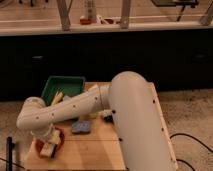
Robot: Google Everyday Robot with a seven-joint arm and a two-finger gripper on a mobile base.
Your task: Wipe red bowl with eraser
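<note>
The white arm (75, 107) crosses the wooden table (100, 147) to the red bowl (37, 145), where the gripper (50, 140) sits inside the bowl, whether clamped on anything I cannot tell; no wiping is underway, the jaws are just closing at the bowl.

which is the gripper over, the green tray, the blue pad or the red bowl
The red bowl, at the table's near left corner: the gripper is over it. The blue-grey pad lies to its right, the green tray behind, both clear of the gripper.
</note>
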